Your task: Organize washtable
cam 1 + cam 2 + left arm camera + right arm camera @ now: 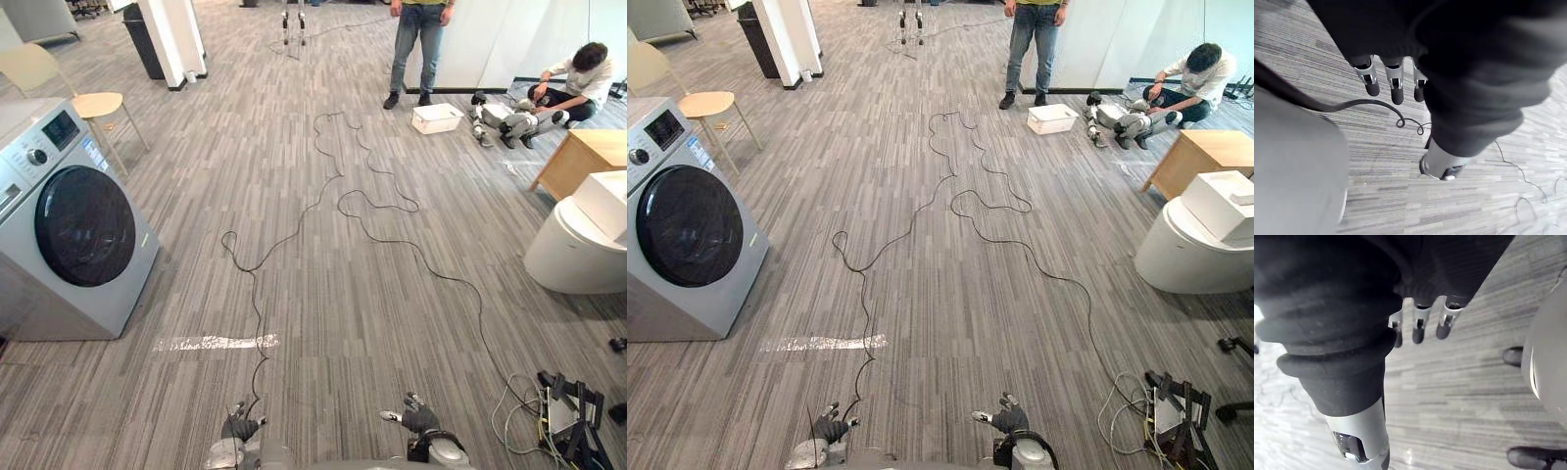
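The washing machine [83, 235] at nine o'clock is no part of this step. At six o'clock the left hand [238, 427] hangs loose-fingered and empty, as does the right hand [419, 418]. No washtable is plainly visible; the wooden counter [583, 157] at two o'clock, behind the white toilet [578, 245], seems likeliest. Turn and walk there first, hands empty.

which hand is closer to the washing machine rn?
Left. The left hand hangs low, with the washing machine ahead on its left; the right hand hangs farther to the right.
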Controlling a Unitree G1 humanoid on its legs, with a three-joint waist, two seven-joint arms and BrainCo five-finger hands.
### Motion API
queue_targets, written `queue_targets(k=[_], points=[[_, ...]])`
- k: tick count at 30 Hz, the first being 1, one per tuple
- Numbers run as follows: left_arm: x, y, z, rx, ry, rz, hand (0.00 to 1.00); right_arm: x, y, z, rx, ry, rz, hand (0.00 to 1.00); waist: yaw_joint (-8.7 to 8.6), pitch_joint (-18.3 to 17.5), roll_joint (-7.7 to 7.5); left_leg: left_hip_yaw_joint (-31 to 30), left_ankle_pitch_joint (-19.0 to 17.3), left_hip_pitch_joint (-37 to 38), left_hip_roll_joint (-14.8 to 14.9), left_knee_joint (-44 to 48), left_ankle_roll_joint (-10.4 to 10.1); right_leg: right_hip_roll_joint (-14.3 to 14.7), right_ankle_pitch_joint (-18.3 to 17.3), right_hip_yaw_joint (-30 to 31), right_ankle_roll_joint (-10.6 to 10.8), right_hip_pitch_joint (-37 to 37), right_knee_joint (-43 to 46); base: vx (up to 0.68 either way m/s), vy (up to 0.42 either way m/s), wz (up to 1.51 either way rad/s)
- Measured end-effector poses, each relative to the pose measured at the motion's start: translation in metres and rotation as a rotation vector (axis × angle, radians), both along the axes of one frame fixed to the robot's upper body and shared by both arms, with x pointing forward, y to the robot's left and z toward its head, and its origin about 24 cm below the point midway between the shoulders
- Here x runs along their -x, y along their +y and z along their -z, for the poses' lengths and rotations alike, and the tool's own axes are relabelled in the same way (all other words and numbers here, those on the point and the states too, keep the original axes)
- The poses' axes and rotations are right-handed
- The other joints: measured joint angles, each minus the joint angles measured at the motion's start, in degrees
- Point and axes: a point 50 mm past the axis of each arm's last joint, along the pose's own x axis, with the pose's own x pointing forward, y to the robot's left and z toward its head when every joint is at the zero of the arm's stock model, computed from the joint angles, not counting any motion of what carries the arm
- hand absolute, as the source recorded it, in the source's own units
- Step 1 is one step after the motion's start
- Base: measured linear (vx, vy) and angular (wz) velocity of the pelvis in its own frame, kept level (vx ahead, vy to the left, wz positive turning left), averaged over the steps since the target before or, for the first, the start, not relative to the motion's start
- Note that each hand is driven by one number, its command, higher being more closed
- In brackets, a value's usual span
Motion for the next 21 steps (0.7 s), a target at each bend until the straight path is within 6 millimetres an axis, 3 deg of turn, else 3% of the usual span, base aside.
queue_targets(k=[1, 2, 3, 5, 6, 7, 8, 9, 10, 12, 13, 14, 15, 16, 17, 19, 20, 21], points=[[-0.003, 0.005, -0.001, -0.012, -0.006, 0.004, 0.00, -0.004, 0.002, -0.001, -0.001, -0.010, 0.006, 0.00, -0.25, 0.9, -1.30, 1.8, 1.8, -2.9, 0.1, 5.1, -0.7, -0.7, 0.0, 0.2, -0.1, 1.2, -1.8, 0.11, -0.010, 0.25], [-0.007, 0.007, -0.003, -0.016, -0.017, 0.003, 0.00, -0.003, -0.001, 0.000, 0.009, 0.001, 0.007, 0.00, -0.11, 1.6, -2.17, 3.5, 0.8, -4.4, -0.8, 4.8, 0.5, -2.2, 0.0, 0.2, -0.1, 1.6, -2.7, 0.12, 0.023, 0.35], [-0.010, 0.004, -0.003, -0.009, -0.026, 0.006, 0.00, -0.003, -0.009, 0.000, 0.031, 0.011, 0.006, 0.00, -0.11, 2.3, -1.50, 3.8, 0.7, -6.5, -2.3, 0.4, 1.1, -3.5, -0.2, 0.2, 0.2, 1.6, -3.8, 0.09, 0.045, 0.20], [-0.012, -0.001, -0.003, 0.007, -0.035, -0.001, 0.00, -0.005, -0.015, -0.001, 0.048, 0.010, 0.002, 0.00, 0.44, 2.9, 0.24, 2.6, 1.6, -7.7, -3.1, -6.3, 0.2, -3.7, -0.6, 0.8, 1.4, 1.9, -5.0, 0.14, 0.133, -0.04], [-0.012, -0.003, -0.004, 0.014, -0.042, -0.009, 0.00, -0.006, -0.015, -0.001, 0.049, 0.014, -0.002, 0.00, 1.11, 3.0, 0.44, 2.2, 4.2, -7.6, -3.2, -7.4, 0.5, -4.0, -0.7, 1.4, 2.0, 1.7, -5.1, 0.27, 0.247, -0.41], [-0.012, -0.002, -0.004, 0.018, -0.050, -0.019, 0.00, -0.005, -0.014, 0.002, 0.048, 0.032, -0.012, 0.00, 2.34, 2.9, 0.12, 1.7, 5.3, -7.3, -4.5, -6.4, 2.3, -4.8, -1.5, 2.9, 3.2, 1.8, -5.2, 0.36, 0.305, -0.53], [-0.015, -0.001, -0.005, 0.016, -0.064, -0.024, 0.00, -0.003, -0.010, 0.003, 0.040, 0.041, -0.017, 0.00, 3.00, 2.5, -0.32, 1.9, 2.9, -8.0, -5.6, -2.9, 5.3, -6.1, -2.3, 3.8, 4.7, 2.0, -4.3, 0.35, 0.244, -0.45], [-0.015, 0.000, -0.006, 0.019, -0.067, -0.031, 0.00, -0.002, -0.007, 0.004, 0.032, 0.044, -0.019, 0.00, 2.98, 2.3, -1.16, 2.7, 1.3, -8.1, -6.3, -1.7, 5.6, -7.0, -2.7, 4.2, 5.3, 1.7, -2.9, 0.37, 0.231, -0.29], [-0.014, 0.004, -0.006, 0.013, -0.064, -0.041, 0.00, 0.001, -0.003, 0.005, 0.020, 0.051, -0.023, 0.00, 3.01, 2.0, -2.47, 3.7, -0.8, -7.3, -7.8, -0.8, 6.2, -9.0, -4.5, 5.6, 7.0, -0.6, 3.4, 0.41, 0.218, -0.24], [-0.012, 0.005, -0.005, 0.008, -0.053, -0.036, 0.00, -0.003, -0.002, 0.003, 0.015, 0.033, -0.034, 0.00, 2.67, 1.8, -2.80, 4.5, -1.9, -4.1, -9.2, -1.3, 8.5, -10.8, -4.8, 7.8, 6.9, -6.1, 17.7, 0.45, 0.221, -0.15], [-0.011, 0.008, -0.005, 0.000, -0.044, -0.024, 0.00, -0.008, -0.001, 0.001, 0.011, 0.011, -0.039, 0.00, 1.83, 2.4, -3.45, 4.4, -2.9, -0.3, -10.2, -2.8, 9.6, -12.0, -3.6, 8.6, 7.0, -10.7, 30.7, 0.47, 0.173, 0.12], [-0.009, 0.009, -0.004, -0.005, -0.033, -0.022, 0.00, -0.013, 0.001, -0.002, 0.008, -0.009, -0.043, 0.00, 1.05, 3.1, -3.45, 4.0, -3.6, 3.8, -10.6, -4.2, 10.3, -11.7, -4.8, 9.1, 6.3, -13.6, 40.3, 0.46, 0.144, 0.16], [-0.008, 0.009, -0.003, -0.006, -0.028, -0.022, 0.00, -0.014, 0.002, -0.002, 0.006, -0.014, -0.045, 0.00, 1.01, 3.3, -3.30, 3.8, -3.6, 5.5, -10.7, -4.9, 10.3, -11.4, -5.4, 8.8, 5.6, -15.0, 43.3, 0.44, 0.086, 0.12], [-0.008, 0.009, -0.003, -0.006, -0.027, -0.022, 0.00, -0.017, 0.003, -0.004, 0.007, -0.030, -0.054, 0.00, 1.09, 3.9, -3.68, 3.4, -3.6, 9.4, -10.6, -6.8, 10.4, -10.3, -6.6, 6.6, 3.6, -17.3, 46.2, 0.45, 0.048, 0.07], [-0.011, 0.008, -0.004, -0.003, -0.031, -0.020, 0.00, -0.019, 0.004, -0.006, 0.007, -0.042, -0.060, 0.00, 1.03, 4.2, -3.51, 3.0, -3.7, 12.6, -10.0, -8.6, 10.4, -9.1, -8.2, 3.7, 1.1, -19.4, 45.2, 0.55, 0.019, 0.06], [-0.015, 0.005, -0.005, 0.003, -0.038, -0.016, 0.00, -0.023, 0.004, -0.009, 0.008, -0.064, -0.062, 0.00, 0.83, 4.5, -3.29, 2.6, -3.7, 15.6, -8.8, -10.5, 10.5, -6.3, -9.5, 0.5, 0.1, -23.6, 39.0, 0.51, -0.044, 0.15], [-0.017, 0.004, -0.005, 0.005, -0.042, -0.011, 0.00, -0.027, 0.004, -0.011, 0.010, -0.077, -0.064, 0.00, 0.15, 4.8, -3.08, 2.1, -3.7, 16.4, -8.0, -10.9, 10.5, -4.6, -9.0, -0.2, -0.2, -25.5, 33.5, 0.48, -0.098, 0.40], [-0.018, 0.000, -0.005, 0.008, -0.040, 0.010, 0.00, -0.032, 0.004, -0.013, 0.010, -0.093, -0.066, 0.00, -0.91, 5.1, -3.00, 0.8, -3.7, 17.5, -7.2, -11.3, 10.5, -2.7, -5.9, -0.7, -1.3, -27.2, 24.5, 0.51, -0.150, 0.53]])
